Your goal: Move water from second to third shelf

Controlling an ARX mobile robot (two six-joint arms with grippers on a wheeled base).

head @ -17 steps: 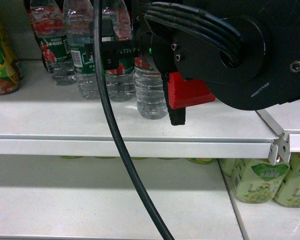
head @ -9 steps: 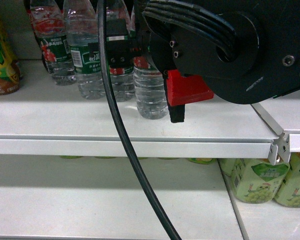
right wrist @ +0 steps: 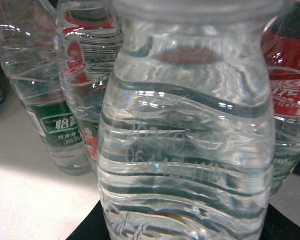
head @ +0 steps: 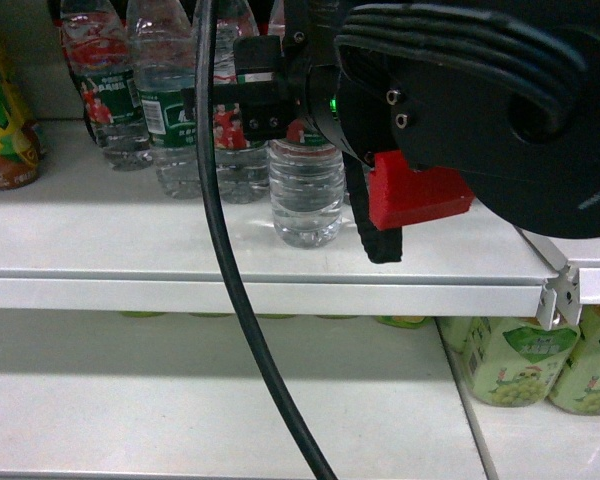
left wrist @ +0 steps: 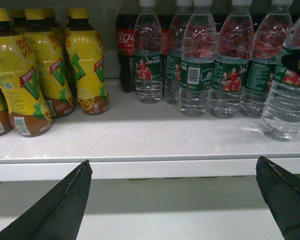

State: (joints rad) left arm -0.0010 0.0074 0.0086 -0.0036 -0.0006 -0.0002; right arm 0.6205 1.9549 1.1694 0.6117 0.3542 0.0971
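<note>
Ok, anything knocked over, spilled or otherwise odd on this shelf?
Nothing is spilled or toppled. One water bottle stands forward of its row, nearer the shelf edge, upright, with the right gripper at its label. The yellow drink bottles stand upright too. The left gripper is open, holding nothing.

water bottle (head: pixel 307 195) label hidden behind right arm, right hand fingertips unseen, left hand (left wrist: pixel 175 200) fingers cropped by frame

We counted 6 water bottles (left wrist: pixel 199 62) ahead of our left gripper (left wrist: pixel 175 200), several cola bottles (left wrist: pixel 126 47) behind them, and about 7 yellow drink bottles (left wrist: pixel 87 62) left of it.
</note>
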